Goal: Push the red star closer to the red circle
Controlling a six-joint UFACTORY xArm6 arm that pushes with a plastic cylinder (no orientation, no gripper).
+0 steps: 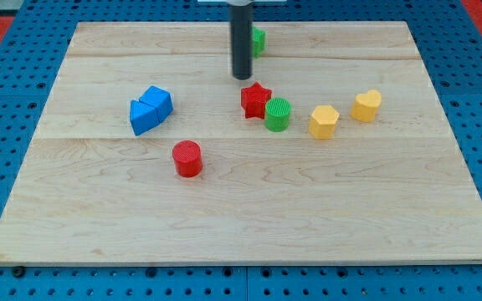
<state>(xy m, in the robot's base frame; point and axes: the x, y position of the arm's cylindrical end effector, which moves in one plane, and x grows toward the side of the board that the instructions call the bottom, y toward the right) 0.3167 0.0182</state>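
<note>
1. Camera view looks down on a pale wooden board point(241, 226) sitting on a blue pegboard surface point(23, 25).
2. No claw on this rig, so nothing to call spread or pressed together; the arm just ends in a dark rod, and my tip point(241, 78) sits near the view's top, a bit left of centre.
3. Red star point(256, 100) is just below and slightly right of my tip, close but I can't tell if they touch.
4. Green cylinder point(278, 114) is right up against the star's lower right side, looks like it's touching.
5. Red circle point(187, 159) sits well apart from the star, down and to the view's left.
6. Two blue blocks point(150, 109) are bunched together on the view's left, touching each other; shapes look wedge-like but hard to say.
7. Yellow block point(324, 121) and another yellow block point(366, 105) sit to the view's right of the green cylinder.
8. Another green block point(258, 39) peeks out behind the rod near the top edge, mostly hidden.
</note>
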